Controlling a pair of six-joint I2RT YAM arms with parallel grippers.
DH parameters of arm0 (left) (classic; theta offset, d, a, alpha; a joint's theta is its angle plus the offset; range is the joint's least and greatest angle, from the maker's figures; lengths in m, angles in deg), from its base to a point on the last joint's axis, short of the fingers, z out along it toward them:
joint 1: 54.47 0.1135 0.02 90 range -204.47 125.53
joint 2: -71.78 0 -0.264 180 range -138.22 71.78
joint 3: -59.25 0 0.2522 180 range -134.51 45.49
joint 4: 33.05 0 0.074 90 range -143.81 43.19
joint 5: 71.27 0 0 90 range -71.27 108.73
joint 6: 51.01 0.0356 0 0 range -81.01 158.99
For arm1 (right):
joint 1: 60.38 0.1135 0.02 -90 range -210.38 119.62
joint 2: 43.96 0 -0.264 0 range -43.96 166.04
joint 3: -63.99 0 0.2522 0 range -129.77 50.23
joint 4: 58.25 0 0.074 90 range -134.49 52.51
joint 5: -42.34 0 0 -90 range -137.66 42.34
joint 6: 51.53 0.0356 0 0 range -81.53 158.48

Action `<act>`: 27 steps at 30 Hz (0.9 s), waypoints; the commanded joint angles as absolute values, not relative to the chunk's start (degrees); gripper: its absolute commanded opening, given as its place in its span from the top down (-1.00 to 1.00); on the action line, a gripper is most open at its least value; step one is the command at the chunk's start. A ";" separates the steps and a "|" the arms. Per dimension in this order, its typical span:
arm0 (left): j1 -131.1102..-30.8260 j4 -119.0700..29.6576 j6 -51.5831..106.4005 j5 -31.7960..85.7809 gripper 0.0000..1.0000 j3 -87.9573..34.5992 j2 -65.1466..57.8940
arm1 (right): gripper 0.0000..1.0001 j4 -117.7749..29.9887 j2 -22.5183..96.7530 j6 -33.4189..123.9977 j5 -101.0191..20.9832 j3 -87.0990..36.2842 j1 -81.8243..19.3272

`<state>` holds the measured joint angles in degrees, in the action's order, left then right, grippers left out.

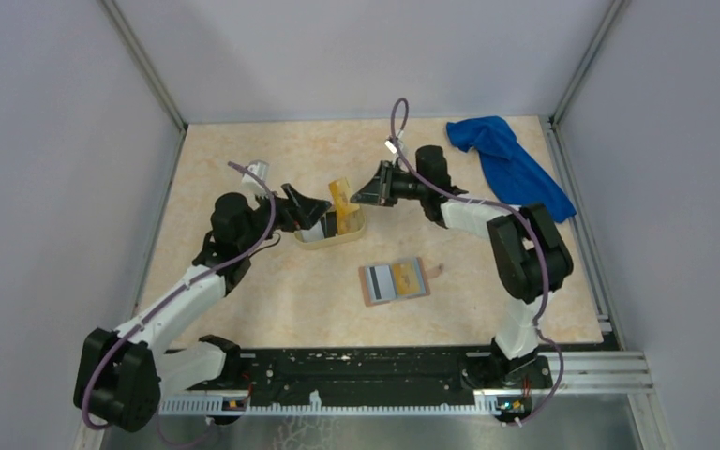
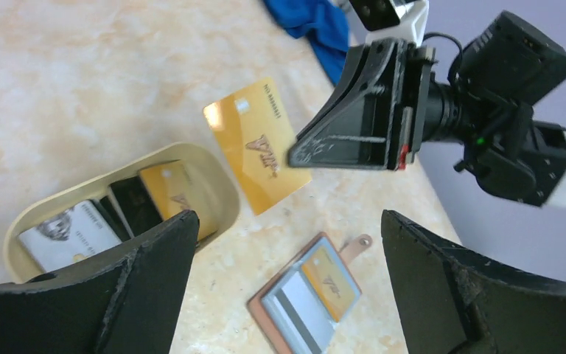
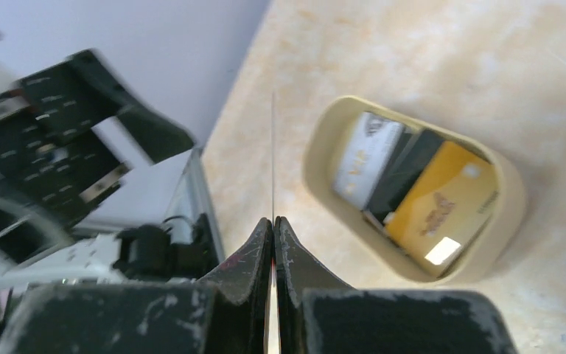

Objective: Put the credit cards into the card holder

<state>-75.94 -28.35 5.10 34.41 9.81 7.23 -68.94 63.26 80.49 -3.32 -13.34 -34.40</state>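
My right gripper [image 1: 358, 196] [image 3: 273, 220] is shut on the edge of a yellow-orange credit card [image 1: 340, 193] [image 2: 258, 147], held in the air over the pale yellow tray [image 1: 306, 243]. In the right wrist view that card [image 3: 273, 155] shows edge-on as a thin line. My left gripper [image 1: 322, 209] [image 2: 289, 215] stands open and empty just left of the held card. The tan card holder [image 1: 396, 280] [image 2: 306, 295] lies open on the table, with a grey card and a yellow card in its slots. A white card [image 2: 66, 236], a black card [image 2: 136, 203] and a yellow card [image 2: 171, 190] lie in the tray.
A blue cloth [image 1: 508, 161] lies at the back right of the table. The tray's rim [image 3: 317, 147] stands below and in front of my right fingers. Grey walls enclose the table on three sides.
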 commanded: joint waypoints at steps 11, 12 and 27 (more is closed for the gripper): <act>-78.72 52.24 -16.55 60.94 -0.78 34.10 -3.48 | 1.00 -110.25 42.02 96.58 28.19 10.54 -43.85; -80.00 55.24 -15.60 60.10 -0.73 34.64 -4.93 | 1.00 -108.29 40.81 94.13 28.47 10.61 -43.79; -91.01 48.83 -5.18 50.89 -0.14 26.09 -10.53 | 1.00 -101.61 39.36 86.22 30.12 9.41 -38.41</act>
<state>-90.50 41.07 -5.74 52.16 28.45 -9.10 -103.49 40.83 91.77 29.00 11.20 -39.25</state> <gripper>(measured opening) 0.650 0.007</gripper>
